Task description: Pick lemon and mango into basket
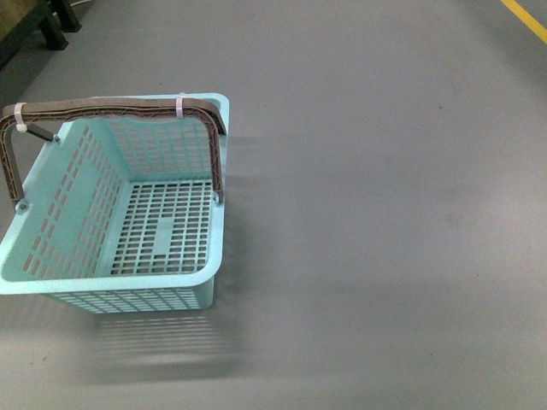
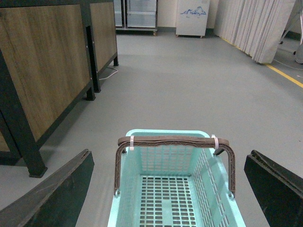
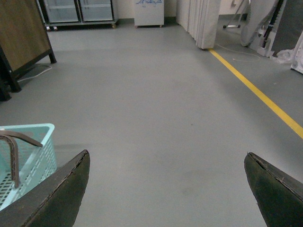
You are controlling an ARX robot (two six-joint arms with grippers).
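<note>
The aqua basket (image 1: 51, 248) stands on the grey floor at the left of the front view, its brown handles (image 1: 111, 108) raised and bound with white zip ties; nothing lies inside it. My left gripper (image 2: 169, 158) hovers open above the basket (image 2: 208, 175), its dark fingers (image 2: 57, 194) spread wide to either side. My right gripper (image 3: 168, 158) is also open, over bare floor, with a corner of the basket (image 3: 33, 151) beside it. The lemon and the mango are out of view. Neither arm shows in the front view.
Wooden-panelled cabinets on black metal legs (image 2: 42, 71) stand beyond the basket. A yellow floor line (image 3: 260, 97) runs along the far side, with curtains (image 3: 201, 21) and glass-door fridges (image 3: 78, 10) at the back of the room.
</note>
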